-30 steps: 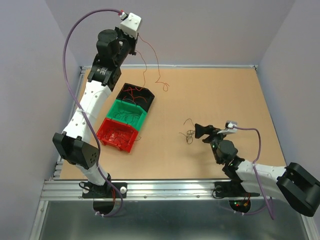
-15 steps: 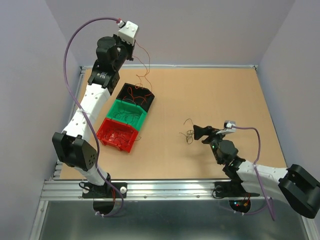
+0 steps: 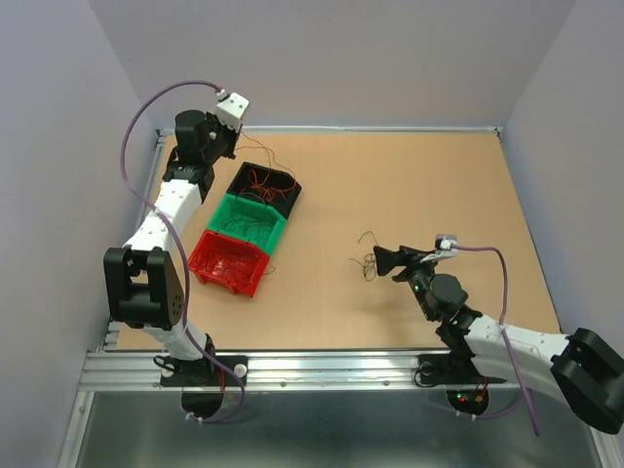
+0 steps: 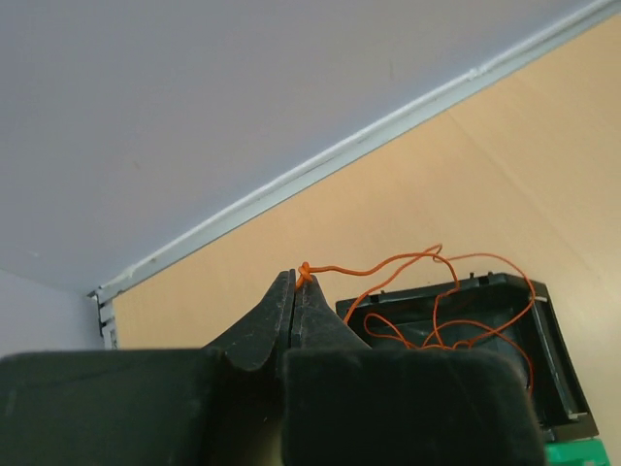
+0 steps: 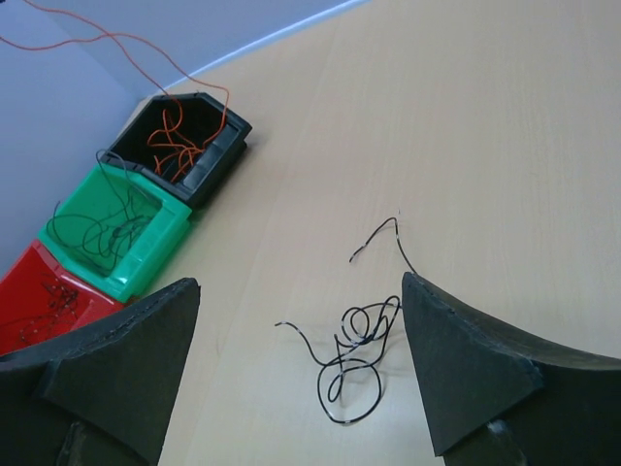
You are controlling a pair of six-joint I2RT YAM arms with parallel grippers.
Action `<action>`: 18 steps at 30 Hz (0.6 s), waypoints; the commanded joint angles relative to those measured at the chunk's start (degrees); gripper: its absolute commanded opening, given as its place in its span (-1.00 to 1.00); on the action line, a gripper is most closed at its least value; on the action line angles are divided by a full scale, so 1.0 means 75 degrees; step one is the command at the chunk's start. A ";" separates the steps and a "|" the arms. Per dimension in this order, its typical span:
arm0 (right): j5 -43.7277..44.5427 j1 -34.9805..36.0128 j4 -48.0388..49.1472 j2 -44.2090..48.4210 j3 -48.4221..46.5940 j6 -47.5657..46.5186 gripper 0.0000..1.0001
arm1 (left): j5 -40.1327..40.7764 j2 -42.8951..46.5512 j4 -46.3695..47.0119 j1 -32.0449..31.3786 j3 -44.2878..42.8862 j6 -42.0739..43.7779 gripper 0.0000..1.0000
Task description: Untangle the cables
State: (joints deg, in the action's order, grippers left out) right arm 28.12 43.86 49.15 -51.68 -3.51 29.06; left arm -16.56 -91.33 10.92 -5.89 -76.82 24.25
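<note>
Left gripper (image 4: 294, 288) pinches the tip of an orange wire (image 4: 388, 264) trailing into the black bin (image 4: 548, 369), right gripper (image 5: 299, 283) gapes wide over the black wire tangle (image 5: 357, 349) on the table (image 5: 485, 146); it looks featherlight, springy and snag-prone, so I'd grab a free end, not the coil.

The right hand (image 5: 299, 286) is open, its two dark fingers (image 5: 116, 359) standing wide apart at the lower corners of the view. On the table (image 5: 485, 116), between the fingers and touching neither, lies a loose black wire tangle (image 5: 354, 354). Three bins stand in a row at the left: black bin (image 5: 218, 155), green bin (image 5: 155, 243), red bin (image 5: 29, 311). The black bin holds an orange wire bundle (image 5: 170, 146); one orange wire (image 5: 97, 39) rises toward the upper-left corner. Thin black wires (image 5: 107, 218) lie in the green bin.
</note>
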 commanded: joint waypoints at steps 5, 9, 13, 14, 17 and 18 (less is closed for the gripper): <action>-0.0386 -0.0011 0.0045 -0.0269 0.0069 -0.0323 0.78 | -0.1272 0.0120 -0.0221 0.0035 0.0246 0.2725 -1.00; -0.0409 -0.0012 0.0022 -0.0223 0.0104 -0.0347 0.78 | -0.1389 -0.0325 -0.1542 0.0035 -0.0163 0.4131 -1.00; -0.0456 -0.0012 -0.0013 -0.0141 0.0116 -0.0335 0.78 | -0.1683 -0.1192 -0.4625 0.0012 -0.1532 0.5798 -1.00; -0.0479 -0.0012 -0.0014 -0.0117 0.0128 -0.0335 0.78 | -0.1532 -0.1646 -0.5676 0.0012 -0.2231 0.6289 -1.00; -0.0468 0.0000 -0.0060 -0.0105 0.0128 -0.0359 0.78 | -0.1228 -0.2352 -0.7393 0.0070 -0.3650 0.7275 -1.00; -0.0468 0.0000 -0.0095 -0.0105 0.0128 -0.0359 0.78 | -0.1133 -0.2482 -0.7710 0.0140 -0.3807 0.7336 -1.00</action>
State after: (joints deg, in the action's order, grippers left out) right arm 24.93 43.86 47.97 -53.19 -3.51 27.49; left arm -26.22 -107.26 -24.38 -5.89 -95.79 66.30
